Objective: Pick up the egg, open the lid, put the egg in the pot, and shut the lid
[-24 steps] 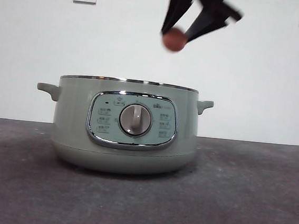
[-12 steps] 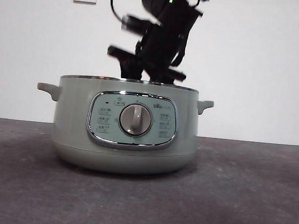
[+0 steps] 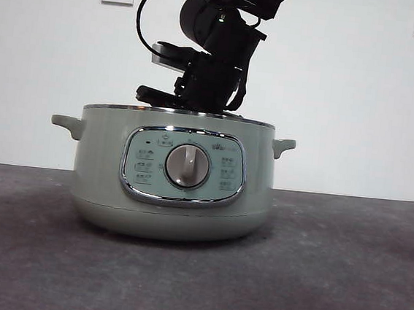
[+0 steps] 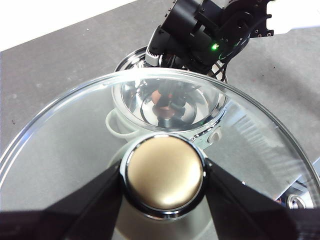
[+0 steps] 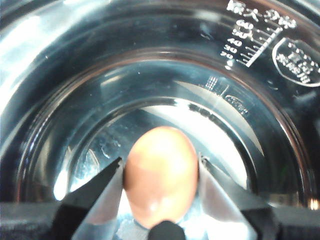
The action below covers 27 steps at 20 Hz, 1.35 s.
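Front view: the right gripper [image 5: 161, 172], clamping the egg [image 5: 161, 175], has dropped from above into the pot [image 3: 173, 174]. The left gripper [image 4: 163, 175] holds the lid [image 4: 65, 130] by its knob above. Grey table [image 3: 342, 278], white wall [image 3: 358, 104].

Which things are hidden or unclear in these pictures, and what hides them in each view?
- Front view: the egg and the right gripper are hidden below the rim of the pot.
- Front view: the lid and the left gripper are outside the picture.
- Right wrist view: whether the egg touches the pot's bottom cannot be told.
- Right wrist view: the round stamp on the pot's inner wall is too blurred to read.
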{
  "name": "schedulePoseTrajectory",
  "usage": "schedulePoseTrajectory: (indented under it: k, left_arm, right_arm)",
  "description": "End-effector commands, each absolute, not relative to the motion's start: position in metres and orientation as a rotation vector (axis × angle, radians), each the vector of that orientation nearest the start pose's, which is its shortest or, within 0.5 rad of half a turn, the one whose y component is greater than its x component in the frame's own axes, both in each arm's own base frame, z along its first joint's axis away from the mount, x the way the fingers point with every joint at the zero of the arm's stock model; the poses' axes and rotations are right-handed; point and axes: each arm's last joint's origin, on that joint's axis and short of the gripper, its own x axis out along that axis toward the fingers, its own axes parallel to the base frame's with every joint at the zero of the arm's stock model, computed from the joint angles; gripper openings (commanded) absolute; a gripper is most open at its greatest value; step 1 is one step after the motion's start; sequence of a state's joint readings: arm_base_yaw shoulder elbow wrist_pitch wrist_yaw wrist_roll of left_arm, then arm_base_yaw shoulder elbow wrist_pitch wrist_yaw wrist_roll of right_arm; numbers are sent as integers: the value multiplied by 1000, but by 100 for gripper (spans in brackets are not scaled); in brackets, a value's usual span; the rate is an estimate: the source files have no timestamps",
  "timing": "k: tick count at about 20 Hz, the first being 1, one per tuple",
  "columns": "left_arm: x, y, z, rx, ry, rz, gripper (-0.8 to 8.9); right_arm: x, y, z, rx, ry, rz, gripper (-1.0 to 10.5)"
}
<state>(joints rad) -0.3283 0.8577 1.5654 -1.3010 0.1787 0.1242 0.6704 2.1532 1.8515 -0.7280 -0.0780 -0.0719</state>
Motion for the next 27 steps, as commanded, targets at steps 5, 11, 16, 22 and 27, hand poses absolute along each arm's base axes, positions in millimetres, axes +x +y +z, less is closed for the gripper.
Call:
schedulePoseTrajectory:
  k: [5,11,16,22,27]
  left_arm:
    - [65,-28,461,166,496,-540,-8]
    - [78,-34,463,193,475,-561,-8]
    - [108,-51,463,204,442,-613,-8]
    - [163,-78,408,190,436,-697,-8]
    - [206,-100,381,181,423,-715,-8]
  right_arm:
    - [360,291,286,-361,947,724,446]
    - [294,234,416,-315,719,649,439]
    - [235,187,465,-333,688,656,437]
    - [169,134,499,-317,653,656,437]
    - [116,93,500,-238,619,675,436]
